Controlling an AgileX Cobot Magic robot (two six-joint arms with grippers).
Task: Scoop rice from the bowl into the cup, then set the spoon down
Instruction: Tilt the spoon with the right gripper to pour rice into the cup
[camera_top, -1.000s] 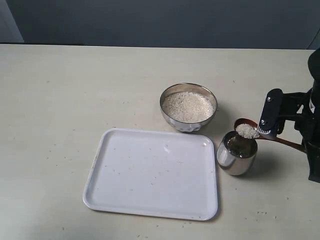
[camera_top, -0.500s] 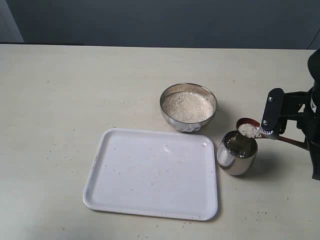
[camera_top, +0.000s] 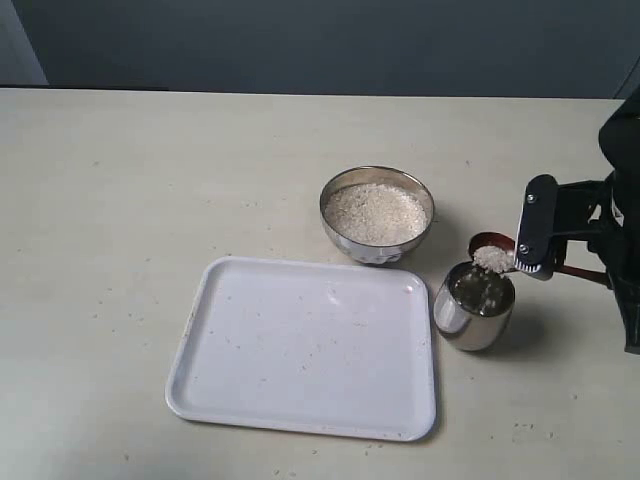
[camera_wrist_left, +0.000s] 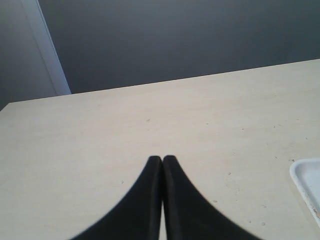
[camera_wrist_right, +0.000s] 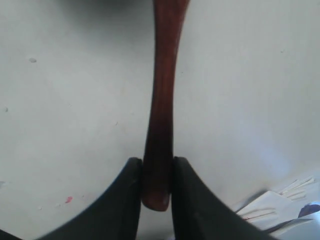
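Small white rice grains (camera_top: 493, 259) are sitting heaped in the slim reddish-brown wooden spoon (camera_top: 489, 241), which is hovering over the small shiny steel cup (camera_top: 470, 318) near-right of the wide steel bowl (camera_top: 327, 199), the right gripper (camera_wrist_right: 158, 167) pinching its handle and the left gripper (camera_wrist_left: 162, 159) pressing together, empty.

No readable text, label, brand, number or sign in any view; surfaces plain.
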